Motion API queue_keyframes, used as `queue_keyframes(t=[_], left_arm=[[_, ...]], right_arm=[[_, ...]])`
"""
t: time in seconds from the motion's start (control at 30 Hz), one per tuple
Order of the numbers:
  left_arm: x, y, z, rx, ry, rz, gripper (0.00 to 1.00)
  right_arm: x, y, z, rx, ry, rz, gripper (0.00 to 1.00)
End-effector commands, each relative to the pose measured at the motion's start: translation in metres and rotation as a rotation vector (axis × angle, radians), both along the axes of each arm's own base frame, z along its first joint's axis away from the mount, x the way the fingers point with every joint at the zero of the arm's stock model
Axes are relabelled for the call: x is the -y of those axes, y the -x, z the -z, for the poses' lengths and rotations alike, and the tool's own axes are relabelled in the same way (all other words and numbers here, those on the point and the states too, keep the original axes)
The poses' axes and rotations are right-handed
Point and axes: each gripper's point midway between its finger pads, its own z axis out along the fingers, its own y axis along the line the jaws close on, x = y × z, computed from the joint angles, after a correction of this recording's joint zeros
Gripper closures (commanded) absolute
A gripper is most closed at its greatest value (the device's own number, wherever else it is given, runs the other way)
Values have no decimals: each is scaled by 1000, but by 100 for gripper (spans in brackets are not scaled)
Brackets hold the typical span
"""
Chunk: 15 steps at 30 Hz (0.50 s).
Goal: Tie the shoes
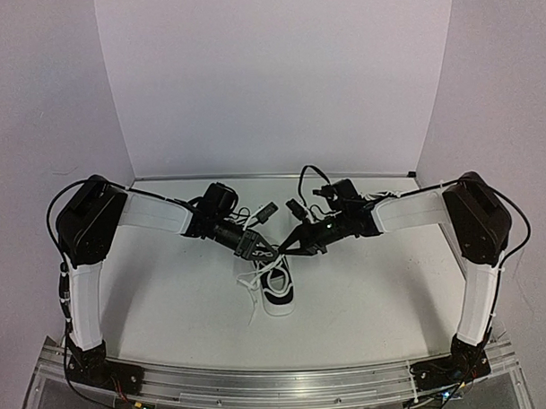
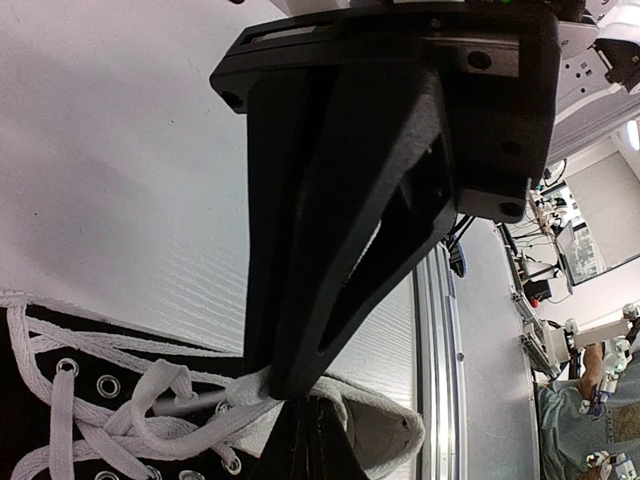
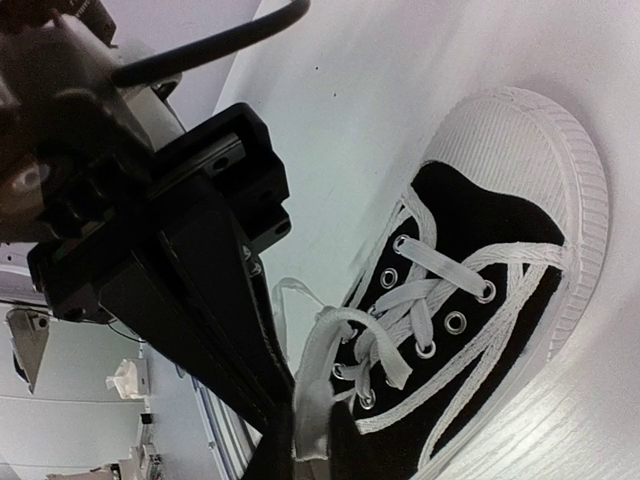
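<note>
Setting: White tabletop (image 1: 169, 298) closed in by plain pale walls, with both arms reaching inward to its middle.
Shoe: a small black canvas low-top sneaker with a white rubber sole (image 1: 278, 298) sits sole-down at the table's centre. No second shoe is visible.
Long axis: it runs far to near, with the ribbed white rubber toe cap (image 3: 510, 150) towards the arm bases and the ankle end towards the back wall.
Left gripper (image 2: 283, 385): jaws pressed together, pinching a strand of the flat white laces (image 3: 440, 268) at the tips, just above the upper eyelets.
Right gripper (image 3: 300, 430): also closed, nipping a lace loop between its tips at the same ankle end.
Key relation: the shoe lies below both grippers and stretches towards the bases. The grippers meet almost tip to tip over the top of the lacing, so neither arm is nearer.
Next move, as a judgement: drawing the strands apart sideways, across the long axis, should tighten them.
Risk: the light shoe could lift or swivel.
</note>
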Motion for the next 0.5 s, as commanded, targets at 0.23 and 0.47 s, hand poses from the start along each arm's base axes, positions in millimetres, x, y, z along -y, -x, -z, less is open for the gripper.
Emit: queue_keyframes(t=[0.23, 0.47], left_arm=[[-27, -27, -16, 55, -35, -114, 79], [-82, -52, -34, 153, -165, -375, 60]], right_arm=[[-4, -6, -27, 92, -37, 8, 100], [6, -14, -32, 132, -24, 49, 100]])
